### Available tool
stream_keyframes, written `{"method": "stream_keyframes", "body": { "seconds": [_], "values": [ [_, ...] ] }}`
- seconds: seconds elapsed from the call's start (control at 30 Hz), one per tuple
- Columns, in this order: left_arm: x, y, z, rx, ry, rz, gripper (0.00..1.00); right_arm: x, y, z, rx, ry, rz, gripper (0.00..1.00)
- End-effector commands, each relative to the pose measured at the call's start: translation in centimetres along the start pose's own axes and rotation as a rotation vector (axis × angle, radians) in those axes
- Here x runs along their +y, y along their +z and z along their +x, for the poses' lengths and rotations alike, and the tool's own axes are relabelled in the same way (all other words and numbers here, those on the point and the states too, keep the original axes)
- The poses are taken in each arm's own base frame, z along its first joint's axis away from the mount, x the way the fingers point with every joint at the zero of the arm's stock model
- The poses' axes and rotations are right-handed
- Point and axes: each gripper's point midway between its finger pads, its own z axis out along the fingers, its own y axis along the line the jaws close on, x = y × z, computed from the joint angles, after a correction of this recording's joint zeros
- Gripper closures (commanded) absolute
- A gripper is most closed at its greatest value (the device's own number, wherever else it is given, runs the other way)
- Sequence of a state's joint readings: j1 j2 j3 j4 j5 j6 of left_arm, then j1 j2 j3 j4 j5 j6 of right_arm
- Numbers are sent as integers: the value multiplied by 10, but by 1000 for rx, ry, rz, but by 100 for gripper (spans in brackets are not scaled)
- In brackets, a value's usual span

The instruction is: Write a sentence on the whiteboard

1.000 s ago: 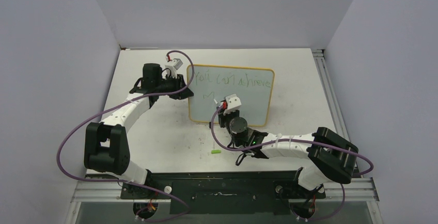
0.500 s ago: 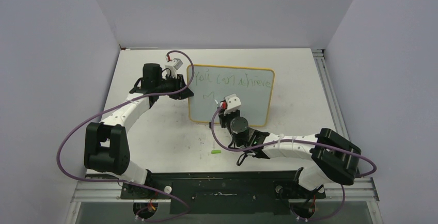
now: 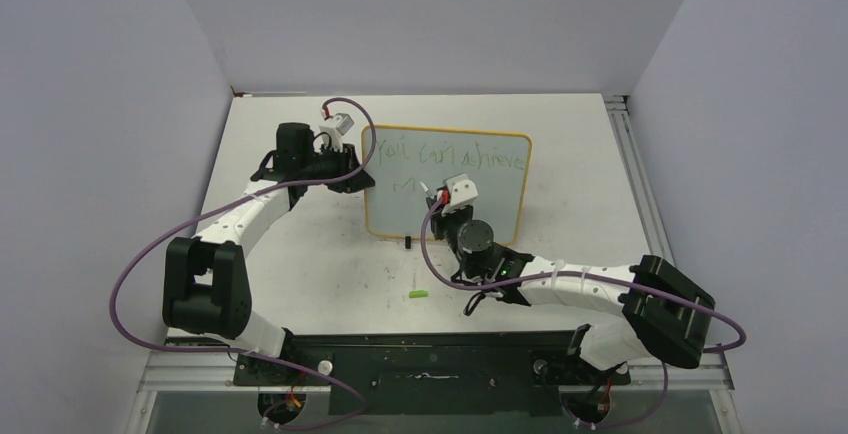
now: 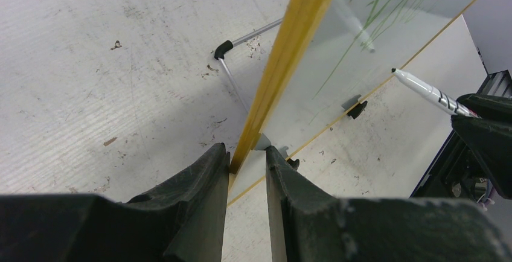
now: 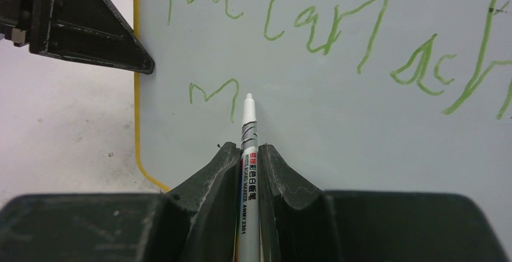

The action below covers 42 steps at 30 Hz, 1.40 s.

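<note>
While the left gripper pinches it, the whiteboard spans lengthwise left-right

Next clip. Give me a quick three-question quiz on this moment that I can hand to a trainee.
1. True or false: the left gripper is shut on the whiteboard's yellow frame.
2. The right gripper holds: A an eraser, B a marker, C a cloth.
3. Fill in: below the sentence's first line, the only letter on the second line is ___.
Key: 1 true; 2 B; 3 m.
</note>
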State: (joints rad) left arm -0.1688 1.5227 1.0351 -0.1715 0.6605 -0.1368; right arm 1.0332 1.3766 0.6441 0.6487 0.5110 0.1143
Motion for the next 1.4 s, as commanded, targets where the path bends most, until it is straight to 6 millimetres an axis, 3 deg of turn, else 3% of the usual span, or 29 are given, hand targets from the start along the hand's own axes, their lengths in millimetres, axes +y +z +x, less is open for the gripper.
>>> {"method": "stream_keyframes", "body": {
  "seconds": [0.0, 0.63, 0.97, 1.37],
  "values": [
    [-12, -5, -23, -47, 51, 13, 75, -6, 2, -12, -37, 34, -4, 95],
    [-12, -4, -22, -44, 50, 16, 75, -7, 17, -3, -6, 15, -15, 95],
    [-13, -5, -23, -46, 52, 19, 75, -10, 6, 14, 35, 3, 8, 95],
    [-13, -5, -23, -47, 53, 19, 75, -23, 0, 5, 16, 4, 62, 95]
  ]
}}
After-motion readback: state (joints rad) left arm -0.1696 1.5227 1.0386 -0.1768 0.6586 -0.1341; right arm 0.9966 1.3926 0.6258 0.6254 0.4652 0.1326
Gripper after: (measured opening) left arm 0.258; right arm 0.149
